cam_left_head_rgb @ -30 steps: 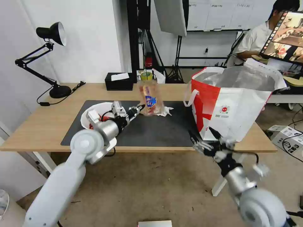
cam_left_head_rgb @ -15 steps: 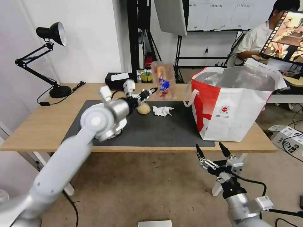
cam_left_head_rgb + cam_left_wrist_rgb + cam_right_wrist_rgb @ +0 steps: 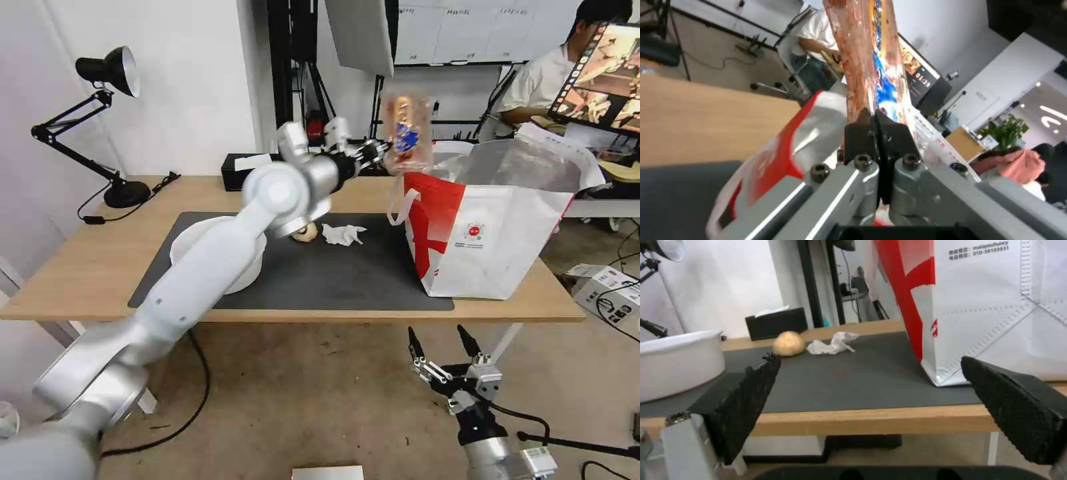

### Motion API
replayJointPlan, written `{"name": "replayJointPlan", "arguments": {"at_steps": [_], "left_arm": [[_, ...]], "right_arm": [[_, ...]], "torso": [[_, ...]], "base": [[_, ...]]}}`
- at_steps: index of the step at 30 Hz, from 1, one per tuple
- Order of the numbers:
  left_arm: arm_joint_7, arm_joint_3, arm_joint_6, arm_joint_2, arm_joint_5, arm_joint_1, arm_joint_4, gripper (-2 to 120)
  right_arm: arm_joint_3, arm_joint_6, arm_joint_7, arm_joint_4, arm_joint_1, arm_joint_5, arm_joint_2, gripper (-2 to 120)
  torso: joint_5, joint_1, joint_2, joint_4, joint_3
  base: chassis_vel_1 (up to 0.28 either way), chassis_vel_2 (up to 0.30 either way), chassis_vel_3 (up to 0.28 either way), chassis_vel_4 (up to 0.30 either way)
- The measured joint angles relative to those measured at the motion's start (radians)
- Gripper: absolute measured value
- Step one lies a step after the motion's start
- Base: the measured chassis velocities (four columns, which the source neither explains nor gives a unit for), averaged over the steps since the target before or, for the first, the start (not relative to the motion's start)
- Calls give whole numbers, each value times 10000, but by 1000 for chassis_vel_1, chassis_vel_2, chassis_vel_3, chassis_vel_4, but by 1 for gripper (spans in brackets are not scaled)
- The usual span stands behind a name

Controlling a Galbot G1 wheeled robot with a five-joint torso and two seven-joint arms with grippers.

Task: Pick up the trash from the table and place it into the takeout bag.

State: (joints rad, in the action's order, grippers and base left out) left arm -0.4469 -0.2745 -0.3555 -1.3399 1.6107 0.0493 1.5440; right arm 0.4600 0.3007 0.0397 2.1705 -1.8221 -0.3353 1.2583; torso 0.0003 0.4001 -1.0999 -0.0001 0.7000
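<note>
The left gripper's [image 3: 381, 149] black fingers [image 3: 865, 133] are pressed together on the left edge of the clear plastic clamshell tray [image 3: 405, 131], which stands upright in the air just above the near rim of the takeout bag [image 3: 493, 233]. The left arm reaches up from the surface [image 3: 93, 267] towards the bag. Beside the bag on the dark grey mat [image 3: 333, 273] lie the crumpled white tissue [image 3: 343, 234] and, farther from the bag, the beige wrapped ball [image 3: 789, 343]; the white round bowl [image 3: 193, 243] sits at the mat's end well apart from the bag. The right gripper [image 3: 440, 347] hangs in front of the surface's front edge, its fingers [image 3: 746, 396] spread wide and holding nothing
</note>
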Motion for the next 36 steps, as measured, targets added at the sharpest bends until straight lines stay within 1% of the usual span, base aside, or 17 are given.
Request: {"name": "replayJointPlan", "arguments": {"at_steps": [2, 4, 5, 8, 9, 12, 15, 22, 28, 29, 30, 31, 32, 33, 34, 35, 36], "left_arm": [[-9, -82, 31, -160, -193, -102, -170, 0], [-19, -401, 122, -624, -1091, -326, -662, 0], [-19, -401, 122, -624, -1091, -326, -662, 0], [56, -791, 137, -960, -2198, -448, -1031, 0], [56, -791, 137, -960, -2198, -448, -1031, 0], [258, -1287, 135, -1372, -3353, -554, -1497, 0], [390, -1482, 102, -1525, -3693, -595, -1648, 0], [507, -1689, -53, -1659, -3734, -598, -1704, 0], [640, -1828, -67, -1582, -3656, -446, -1472, 0], [643, -1842, -63, -1556, -3588, -408, -1396, 5], [643, -1842, -63, -1556, -3588, -408, -1396, 5], [643, -1843, -47, -1551, -3531, -394, -1359, 11], [643, -1843, -41, -1548, -3488, -389, -1340, 12], [637, -1834, -24, -1533, -3341, -379, -1278, 20], [637, -1834, -24, -1533, -3341, -379, -1278, 20], [627, -1813, -16, -1524, -3252, -374, -1234, 25], [619, -1796, -12, -1518, -3199, -372, -1210, 27]], "right_arm": [[-1, 0, 0, -22, 14, -8, -9, 100], [-2, 0, 4, -97, 76, -45, -35, 100], [-2, 0, 4, -97, 76, -45, -35, 100], [-5, -1, 25, -161, 137, -86, -43, 100], [-5, -1, 25, -161, 137, -86, -43, 100], [-24, -18, 59, -221, 236, -129, -17, 100], [-31, -34, 62, -225, 272, -168, -1, 100], [6, -49, 64, -225, 281, -309, -25, 100], [40, -59, 66, -229, 283, -378, -54, 100], [38, -69, 66, -243, 295, -382, -56, 100], [38, -69, 66, -243, 295, -382, -56, 100], [31, -77, 66, -251, 303, -383, -57, 100], [27, -82, 66, -254, 307, -384, -56, 100], [11, -98, 66, -260, 323, -384, -58, 100], [11, -98, 66, -260, 323, -384, -58, 100], [2, -107, 66, -262, 331, -384, -58, 100], [-2, -109, 66, -262, 334, -384, -58, 100]], "torso": [[0, -1, 0, 0, 0], [-1, 0, 0, 0, 0], [-1, 0, 0, 0, 0], [-1, 0, 0, 1, 1], [-1, 0, 0, 1, 1], [-1, 0, 0, 1, 0], [-2, 0, 0, 1, 0], [-2, 0, 0, 0, -1], [-3, -1, 0, 1, -1], [-3, 0, 0, 2, 0], [-3, 0, 0, 2, 0], [-3, 0, 0, 2, -1], [-4, 0, 0, 2, 0], [-3, 0, 0, 1, 0], [-3, 0, 0, 1, 0], [-3, 0, 0, 1, -1], [-3, 0, 0, 1, -1]], "base": [[0, 0, 0, 0], [0, 0, 0, 0], [0, 0, 0, 0], [0, 0, 0, 0], [0, 0, 0, 0], [0, 0, 0, 0], [0, 0, 0, 0], [0, 0, 0, 0], [0, 0, 0, 0], [0, 0, 0, 0], [0, 0, 0, 0], [0, 0, 0, 0], [0, 0, 0, 0], [0, 0, 0, 0], [0, 0, 0, 0], [0, 0, 0, 0], [0, 0, 0, 0]]}}
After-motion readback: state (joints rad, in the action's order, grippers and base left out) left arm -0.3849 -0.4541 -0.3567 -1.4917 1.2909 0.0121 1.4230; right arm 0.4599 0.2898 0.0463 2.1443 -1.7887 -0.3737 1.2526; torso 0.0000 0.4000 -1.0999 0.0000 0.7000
